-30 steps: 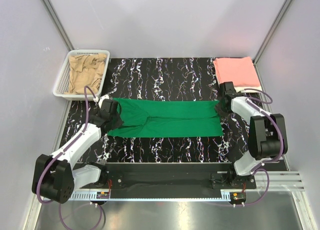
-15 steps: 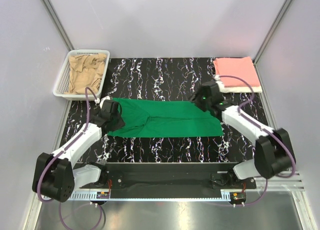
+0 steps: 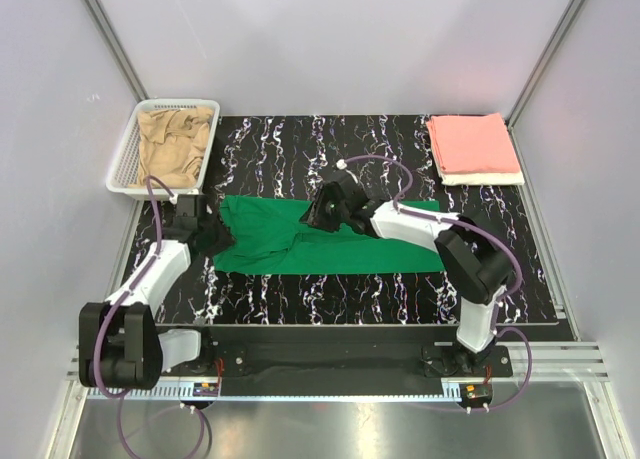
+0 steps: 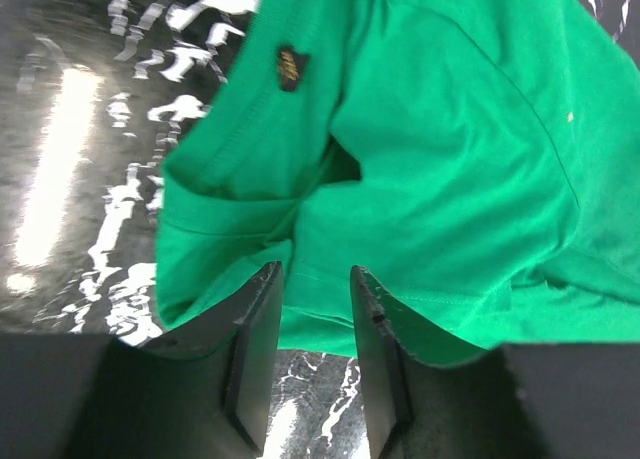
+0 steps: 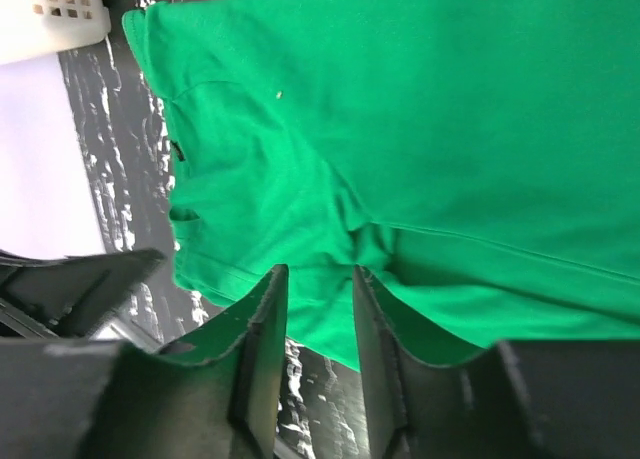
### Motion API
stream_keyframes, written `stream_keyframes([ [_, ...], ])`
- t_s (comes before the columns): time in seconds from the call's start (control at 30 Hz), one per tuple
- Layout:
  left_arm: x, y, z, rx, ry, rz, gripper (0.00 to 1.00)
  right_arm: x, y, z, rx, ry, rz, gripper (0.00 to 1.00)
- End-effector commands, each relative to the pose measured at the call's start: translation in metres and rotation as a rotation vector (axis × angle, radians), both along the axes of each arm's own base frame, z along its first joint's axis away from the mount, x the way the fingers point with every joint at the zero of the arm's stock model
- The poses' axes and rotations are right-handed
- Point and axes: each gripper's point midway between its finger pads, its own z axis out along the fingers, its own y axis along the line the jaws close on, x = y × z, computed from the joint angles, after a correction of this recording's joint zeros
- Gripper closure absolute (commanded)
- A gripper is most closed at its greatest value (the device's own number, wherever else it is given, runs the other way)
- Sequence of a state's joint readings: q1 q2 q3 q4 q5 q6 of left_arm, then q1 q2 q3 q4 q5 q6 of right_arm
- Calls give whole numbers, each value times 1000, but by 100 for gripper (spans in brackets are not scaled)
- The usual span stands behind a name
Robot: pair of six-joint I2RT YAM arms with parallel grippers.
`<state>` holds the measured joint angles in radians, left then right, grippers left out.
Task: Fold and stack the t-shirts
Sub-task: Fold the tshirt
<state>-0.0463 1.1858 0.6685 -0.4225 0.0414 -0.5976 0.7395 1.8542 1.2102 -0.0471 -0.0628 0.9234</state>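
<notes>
I look down on a black worktop with white marble-like veins [image 3: 300, 139], closed in by plain pale walls [image 3: 330, 39] and slanted metal posts [image 3: 112, 41] in the far corners.

At the far left corner stands a white plastic mesh basket [image 3: 124, 159], with a crumpled tan-beige t-shirt [image 3: 175, 144] inside it. At the far right corner a salmon pink t-shirt [image 3: 472, 142] lies folded flat on top of a white t-shirt [image 3: 480, 179], of which only the near edge shows.

The bright green t-shirt [image 3: 340, 254] lies flat in the middle of the worktop, folded into a long band. Its long axis runs from left to right, parallel to the near edge. A small dark label [image 4: 290, 67] and the folded sleeves show at the left end, so I believe the neck points left and the hem right, though the folds make this hard to judge.

The left gripper [image 4: 315, 279] is at the left end of the green band, over its near edge. Its jaws stand a little apart and no cloth is between them.

The right gripper [image 5: 318, 279] reaches across to about the middle of the band. Its jaws are also parted by a narrow gap and hold nothing. I cannot tell whether either gripper's tips touch the cloth.
</notes>
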Motion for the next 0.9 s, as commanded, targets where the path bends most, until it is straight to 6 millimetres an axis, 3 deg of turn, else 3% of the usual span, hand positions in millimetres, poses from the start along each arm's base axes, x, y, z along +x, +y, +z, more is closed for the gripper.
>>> stream_keyframes([
  [0.0,11,-14,3,-50,-42,-84,60,0,29,11,81,18,-13,60],
  [0.2,12,-10,-9,-39,-2,-63,52,-18,59,-4,91,68,7,59],
  [0.3,14,-12,-10,-49,-19,-63,51,-21,58,-13,69,72,-32,58],
  [0.6,15,-16,-16,-74,-16,-67,67,-34,57,-25,14,104,-74,57],
  [0.87,15,-15,-11,-69,-35,-66,94,-37,60,-31,-9,122,-75,55],
])
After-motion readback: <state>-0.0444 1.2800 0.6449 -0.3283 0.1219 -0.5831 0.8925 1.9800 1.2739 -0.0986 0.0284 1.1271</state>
